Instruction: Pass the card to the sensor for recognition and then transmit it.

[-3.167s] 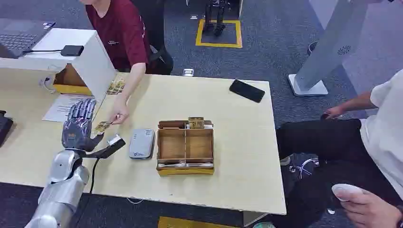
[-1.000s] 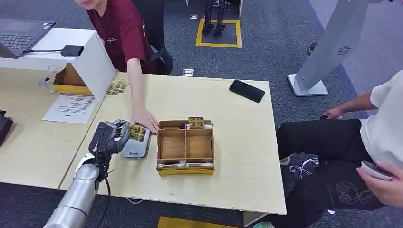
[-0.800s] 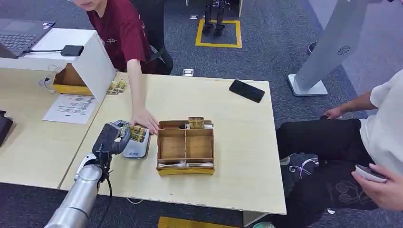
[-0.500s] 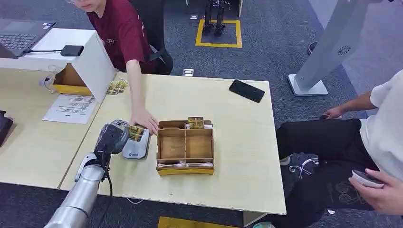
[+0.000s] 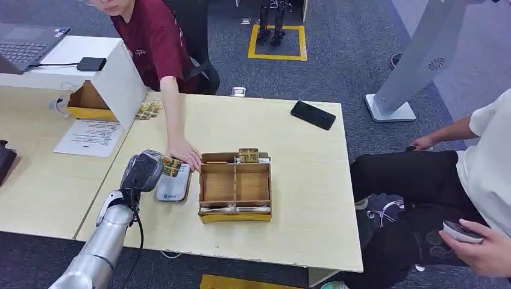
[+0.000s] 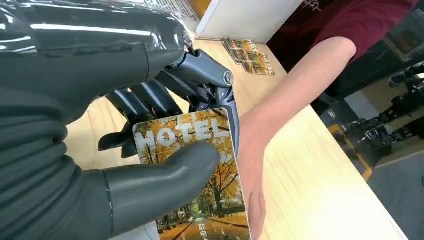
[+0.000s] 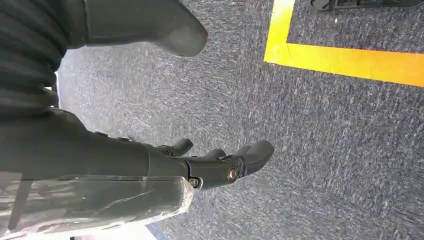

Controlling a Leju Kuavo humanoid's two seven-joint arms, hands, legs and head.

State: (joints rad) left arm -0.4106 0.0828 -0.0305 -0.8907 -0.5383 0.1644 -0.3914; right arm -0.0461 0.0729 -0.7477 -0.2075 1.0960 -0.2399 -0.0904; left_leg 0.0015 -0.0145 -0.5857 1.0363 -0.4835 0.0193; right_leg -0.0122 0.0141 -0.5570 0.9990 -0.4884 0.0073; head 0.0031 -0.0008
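The head view looks forward and down from high on the robot over the pale wooden counter (image 5: 289,156), the carpeted floor beyond it in the upper frame, the left arm entering at lower left. The left wrist view sits close behind the left hand (image 6: 150,145), facing across the same counter toward the person's forearm (image 6: 295,85); both views share that forearm and the hotel card (image 6: 200,190). The right wrist view looks down, close behind the right hand (image 7: 200,160), at grey carpet (image 7: 325,150) with a yellow floor line (image 7: 350,60).
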